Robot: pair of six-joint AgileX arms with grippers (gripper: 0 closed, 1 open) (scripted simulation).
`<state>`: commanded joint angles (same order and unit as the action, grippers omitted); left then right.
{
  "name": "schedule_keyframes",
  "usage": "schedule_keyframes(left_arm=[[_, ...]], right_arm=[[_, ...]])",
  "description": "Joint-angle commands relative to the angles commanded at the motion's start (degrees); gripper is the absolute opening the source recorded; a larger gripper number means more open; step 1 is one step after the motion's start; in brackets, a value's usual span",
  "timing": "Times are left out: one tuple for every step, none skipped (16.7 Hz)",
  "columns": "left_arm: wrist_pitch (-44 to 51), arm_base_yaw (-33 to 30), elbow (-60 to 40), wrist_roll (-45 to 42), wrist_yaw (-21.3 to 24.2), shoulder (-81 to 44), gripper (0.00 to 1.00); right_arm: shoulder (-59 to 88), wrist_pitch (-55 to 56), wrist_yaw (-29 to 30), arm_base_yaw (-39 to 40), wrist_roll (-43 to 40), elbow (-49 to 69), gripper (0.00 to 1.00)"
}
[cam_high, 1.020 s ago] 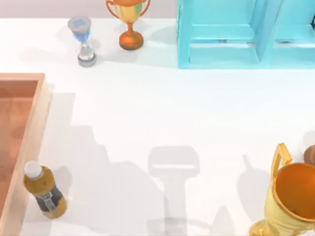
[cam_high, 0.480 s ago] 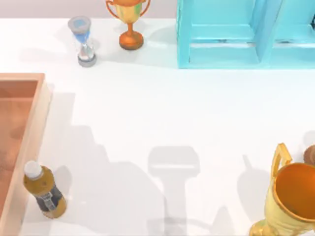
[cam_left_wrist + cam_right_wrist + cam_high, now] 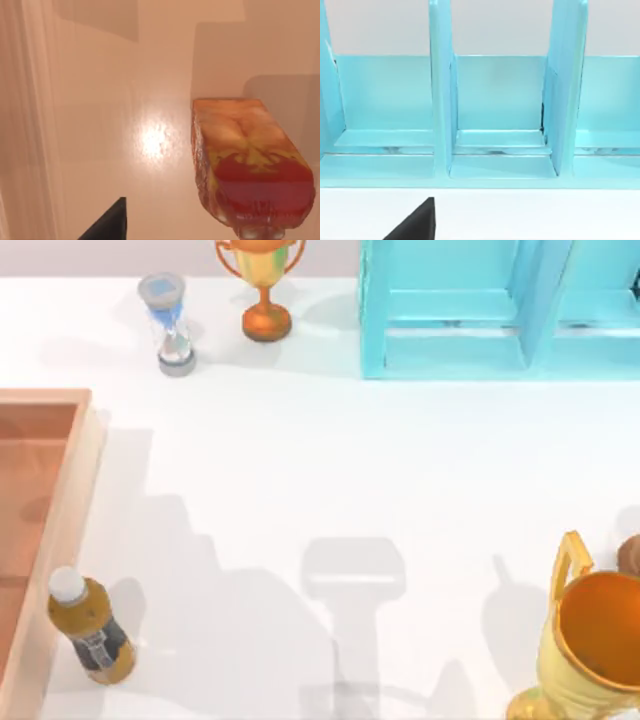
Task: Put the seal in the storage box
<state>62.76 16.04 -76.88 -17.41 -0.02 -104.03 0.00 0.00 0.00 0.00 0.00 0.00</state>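
The seal (image 3: 248, 167), a mottled reddish-brown block with a paler tan part, is in the left wrist view over the glossy orange-brown floor of the storage box (image 3: 95, 100). One dark fingertip (image 3: 111, 224) of my left gripper stands well apart from the seal, with bare floor between them, so the gripper is open. From above, the storage box (image 3: 62, 510) lies at the table's left edge, with pale wooden walls. A dark fingertip (image 3: 415, 222) of my right gripper points at the light blue cabinet, and that gripper is open and holds nothing.
An amber bottle (image 3: 88, 630) with a white cap stands just outside the box's right wall. An hourglass (image 3: 170, 325) and a small trophy (image 3: 263, 285) stand at the back. The blue shelf cabinet (image 3: 500, 310) is at the back right, and a large gold trophy (image 3: 590, 650) at the front right.
Nothing on the table has moved. Only the shadows inside the storage box have shifted slightly.
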Motion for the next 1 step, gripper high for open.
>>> schedule_keyframes(left_arm=[[0.0,0.0,0.0,0.0,0.0,0.0,1.0]], right_arm=[[0.0,0.0,0.0,0.0,0.0,0.0,1.0]])
